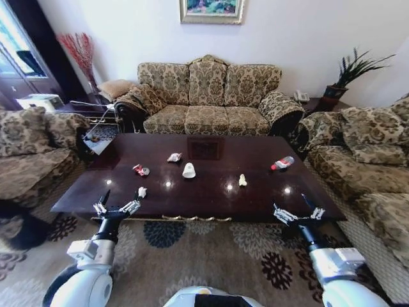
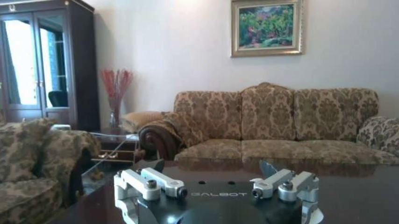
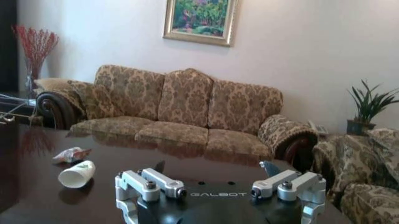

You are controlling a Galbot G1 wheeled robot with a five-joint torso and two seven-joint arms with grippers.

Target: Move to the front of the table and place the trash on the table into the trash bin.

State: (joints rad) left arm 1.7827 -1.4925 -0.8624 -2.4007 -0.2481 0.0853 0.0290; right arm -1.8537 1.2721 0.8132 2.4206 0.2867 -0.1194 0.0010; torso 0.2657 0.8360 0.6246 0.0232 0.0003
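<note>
The table (image 1: 211,173), a long rectangle of glossy dark reddish-brown wood, is lying across the middle of the room and mirroring ceiling lights as bright spots on its polished top. Trash is sitting scattered over it. A white cup (image 1: 188,170) is lying on its side near the centre, its tapered shape also showing in the right wrist view (image 3: 77,173). Just beyond it to the left, a crumpled red-and-white wrapper (image 1: 174,157) is resting on the wood. Farther left, a second red-and-white scrap (image 1: 140,169) is lying flat, and near the front-left edge a small crumpled white piece (image 1: 142,191) is sitting close to the left gripper. To the right of centre a small pale object (image 1: 242,180), possibly wadded paper, is standing by a light reflection. A small clear bottle (image 1: 282,163) with a red label is lying on its side toward the far right.

The left gripper (image 1: 117,208) is hovering at the table's near-left edge, its metal fingers spread apart and holding nothing. The right gripper (image 1: 298,214) is hanging at the near-right edge, likewise spread wide and empty. A floral-patterned fabric sofa (image 1: 208,96) is standing beyond the table's far side.
</note>
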